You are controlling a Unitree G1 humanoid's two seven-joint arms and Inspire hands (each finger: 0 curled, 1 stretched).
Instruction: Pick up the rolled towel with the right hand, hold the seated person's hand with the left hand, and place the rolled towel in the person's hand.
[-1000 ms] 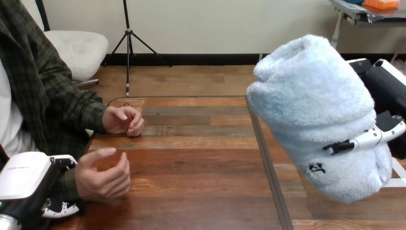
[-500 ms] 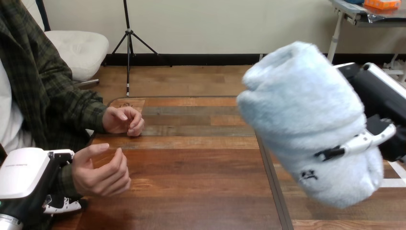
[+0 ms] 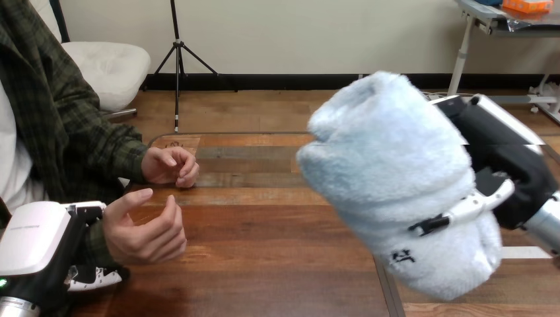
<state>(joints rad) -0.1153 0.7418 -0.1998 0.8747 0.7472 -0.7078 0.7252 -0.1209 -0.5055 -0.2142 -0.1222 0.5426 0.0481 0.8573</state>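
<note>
A thick, light blue rolled towel [image 3: 389, 178] hangs in the air over the table's right half. My right hand [image 3: 505, 155] is shut on it from the right, and one finger [image 3: 462, 210] lies across its front. At the lower left, my left hand [image 3: 33, 244] grips the person's wrist, thumb above and fingers [image 3: 92, 281] curled beneath the green sleeve. The held person's hand [image 3: 142, 228] hovers just over the table, half open, thumb up, palm facing right. About 200 pixels of bare wood separate the towel from it.
The person's other hand [image 3: 170, 166] rests loosely curled on the wooden table [image 3: 264, 244] farther back at the left. A metal seam [image 3: 385, 290] runs front to back under the towel. The person's torso and sleeve fill the left edge.
My right hand has carried the towel leftward and a little lower, toward the table's middle. The person's held hand has shifted slightly up and to the right, with my left hand still on the wrist.
</note>
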